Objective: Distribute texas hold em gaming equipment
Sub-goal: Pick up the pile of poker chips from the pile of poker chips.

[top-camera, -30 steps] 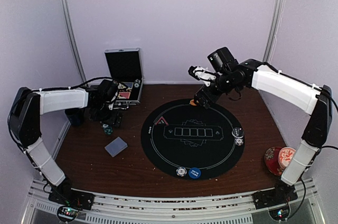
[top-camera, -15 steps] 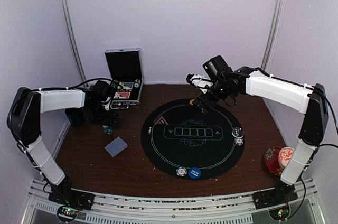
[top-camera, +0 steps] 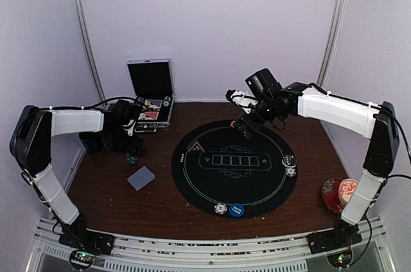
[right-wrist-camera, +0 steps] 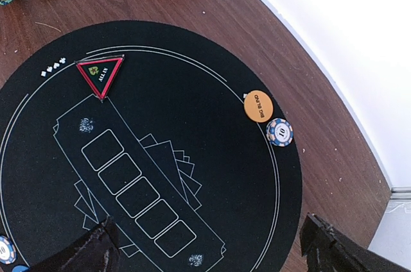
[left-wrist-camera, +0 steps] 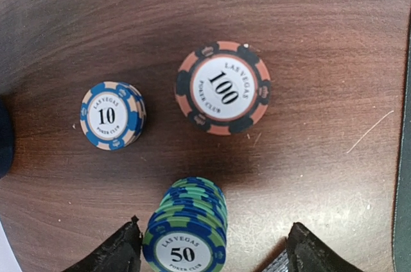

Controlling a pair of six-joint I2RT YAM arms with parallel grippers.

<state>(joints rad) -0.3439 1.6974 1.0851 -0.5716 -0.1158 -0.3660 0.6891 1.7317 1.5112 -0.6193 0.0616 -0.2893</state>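
Note:
In the left wrist view a stack of green-and-blue 50 chips (left-wrist-camera: 186, 233) stands between my left gripper's (left-wrist-camera: 214, 241) open jaws. The left finger is close against the stack and the right finger stands well apart. A blue 10 chip stack (left-wrist-camera: 112, 116) and an orange-and-dark 100 chip (left-wrist-camera: 223, 88) lie beyond it on the wood. My right gripper (right-wrist-camera: 209, 253) hangs open and empty over the black mat (top-camera: 234, 185), near the orange big-blind disc (right-wrist-camera: 258, 105), a 10 chip (right-wrist-camera: 280, 132) and the red triangle marker (right-wrist-camera: 99, 74). The card deck (top-camera: 141, 178) lies left of the mat.
An open metal case (top-camera: 153, 95) stands at the back left behind the left gripper. A blue disc (top-camera: 237, 210) and a chip (top-camera: 221, 208) sit on the mat's near edge, two chips (top-camera: 290, 166) on its right edge. A red floral cup and saucer (top-camera: 340, 194) stands front right.
The left gripper's jaws have narrowed around the 50 chip stack. The right arm swung slightly left and down over the mat's far edge, then held still.

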